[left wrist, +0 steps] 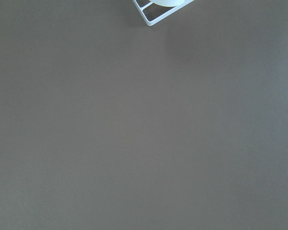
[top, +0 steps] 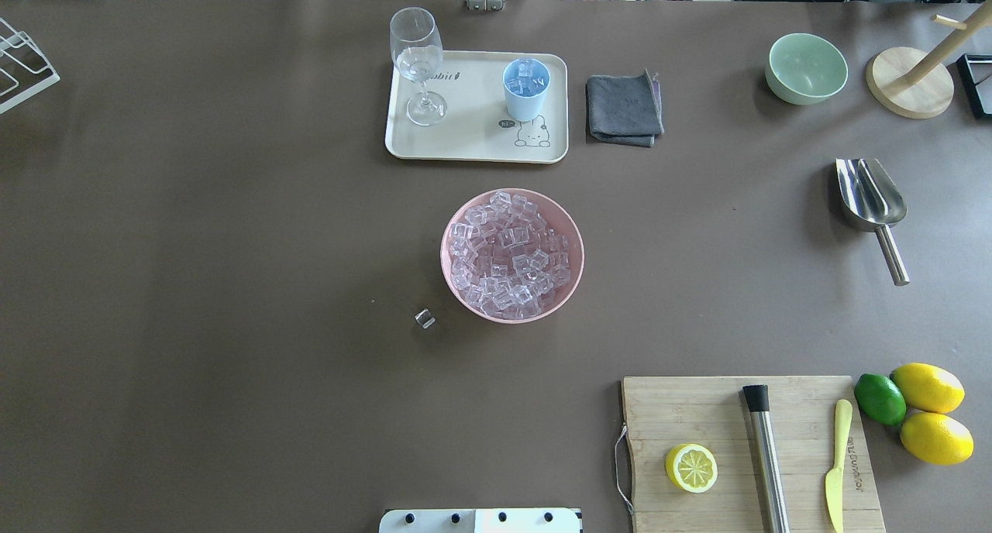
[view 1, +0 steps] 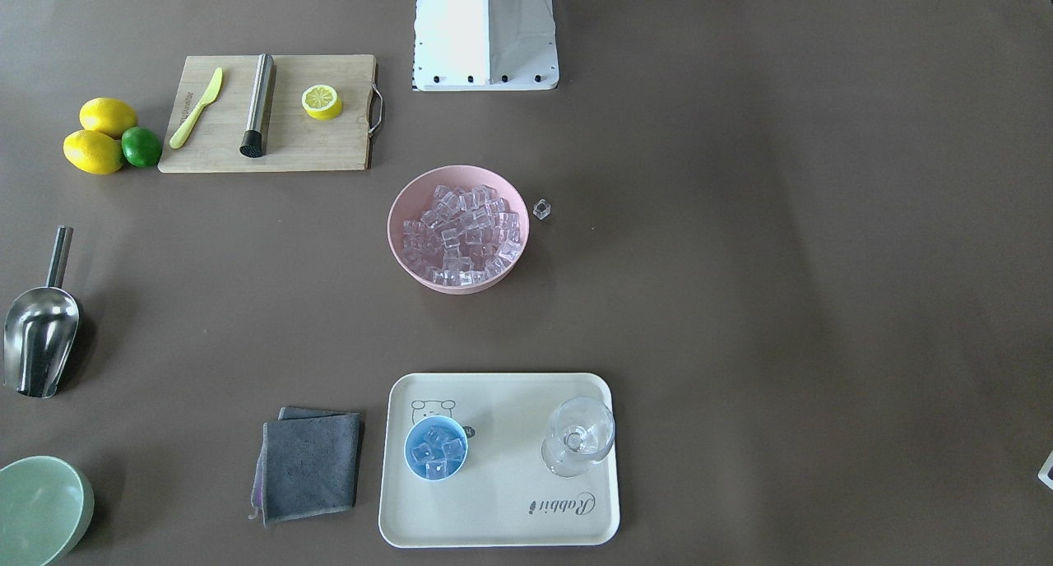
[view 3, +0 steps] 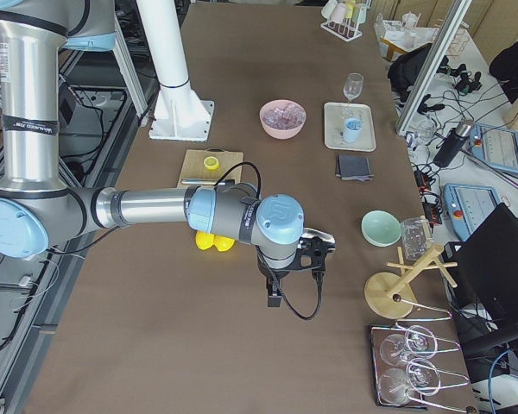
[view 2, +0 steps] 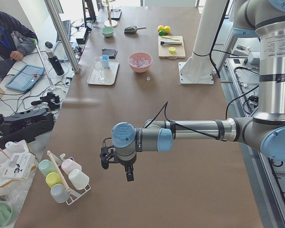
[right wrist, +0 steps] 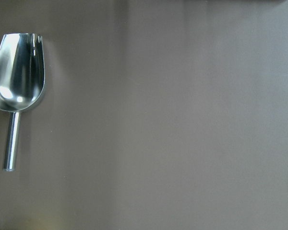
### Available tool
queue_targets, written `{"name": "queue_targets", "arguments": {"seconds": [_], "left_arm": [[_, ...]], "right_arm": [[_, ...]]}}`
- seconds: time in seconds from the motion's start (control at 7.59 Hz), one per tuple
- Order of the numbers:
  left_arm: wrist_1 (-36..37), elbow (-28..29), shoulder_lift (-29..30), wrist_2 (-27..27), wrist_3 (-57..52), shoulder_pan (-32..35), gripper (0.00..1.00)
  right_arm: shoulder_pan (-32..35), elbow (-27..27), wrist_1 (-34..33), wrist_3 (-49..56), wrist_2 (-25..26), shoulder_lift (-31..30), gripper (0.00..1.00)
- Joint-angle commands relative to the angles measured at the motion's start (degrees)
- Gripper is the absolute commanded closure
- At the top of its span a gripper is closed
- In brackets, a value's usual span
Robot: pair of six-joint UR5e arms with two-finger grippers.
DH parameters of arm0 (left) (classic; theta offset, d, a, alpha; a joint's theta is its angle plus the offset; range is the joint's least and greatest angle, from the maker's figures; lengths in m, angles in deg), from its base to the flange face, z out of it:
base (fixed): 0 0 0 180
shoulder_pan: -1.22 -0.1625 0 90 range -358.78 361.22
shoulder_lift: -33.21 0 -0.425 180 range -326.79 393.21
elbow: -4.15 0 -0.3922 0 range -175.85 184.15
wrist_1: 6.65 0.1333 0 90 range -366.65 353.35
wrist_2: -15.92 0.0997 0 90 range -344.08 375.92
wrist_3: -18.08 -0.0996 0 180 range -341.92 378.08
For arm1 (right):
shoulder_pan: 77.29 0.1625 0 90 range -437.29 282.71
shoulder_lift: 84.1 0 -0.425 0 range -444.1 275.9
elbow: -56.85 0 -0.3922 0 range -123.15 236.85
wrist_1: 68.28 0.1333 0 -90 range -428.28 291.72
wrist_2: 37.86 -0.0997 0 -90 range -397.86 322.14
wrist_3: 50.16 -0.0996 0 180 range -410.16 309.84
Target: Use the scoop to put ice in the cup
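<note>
- exterior front-facing: the pink bowl [view 1: 457,285] sits mid-bench, heaped with ice [view 1: 461,237]. one loose ice cube [view 1: 540,210] lies on the bench [view 1: 740,262] just beside the pink bowl, on the robot's left of it. the cup [view 1: 410,447] stands upright on a cream tray [view 1: 502,508], across the pink bowl from the robot's base, and holds a few cubes. a stemmed glass [view 1: 578,436] shares the tray. the scoop [view 1: 39,336] lies well apart from the pink bowl, toward the robot's right, touching nothing else.
- overhead exterior: the scoop rests hollow side up, with its handle pointing back toward the robot's side. a pale green bowl [top: 806,68] and a grey cloth [top: 624,108] lie farther out than the pink bowl. a cutting board [top: 697,417] lies nearer the robot, to the pink bowl's right.
- exterior left: the left end effector [view 2: 118,165] hangs over bare bench, well apart from the pink bowl. i cannot tell whether its fingers are apart or together.
- exterior right: the right end effector [view 3: 295,269] hangs above the bench, also well apart from the pink bowl. i cannot tell how its fingers are set either.
- left wrist-mounted: bare bench, with the corner of a white wire rack [left wrist: 156,12] at the top.
- right wrist-mounted: the scoop lies flat at the left side, trough empty.
</note>
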Motion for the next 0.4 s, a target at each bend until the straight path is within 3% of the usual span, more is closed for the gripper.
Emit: {"name": "queue_targets", "arguments": {"seconds": [0.0, 0.26], "left_arm": [[0.0, 0.0, 0.0, 0.0, 0.0, 0.0, 0.02], [0.0, 0.5, 0.0, 0.2, 0.0, 0.0, 0.02]], "right_arm": [[0.0, -1.2, 2.1, 0.0, -0.2, -0.2, 0.00], [0.0, -1.2, 2.1, 0.0, -0.3, -0.1, 0.00]]}}
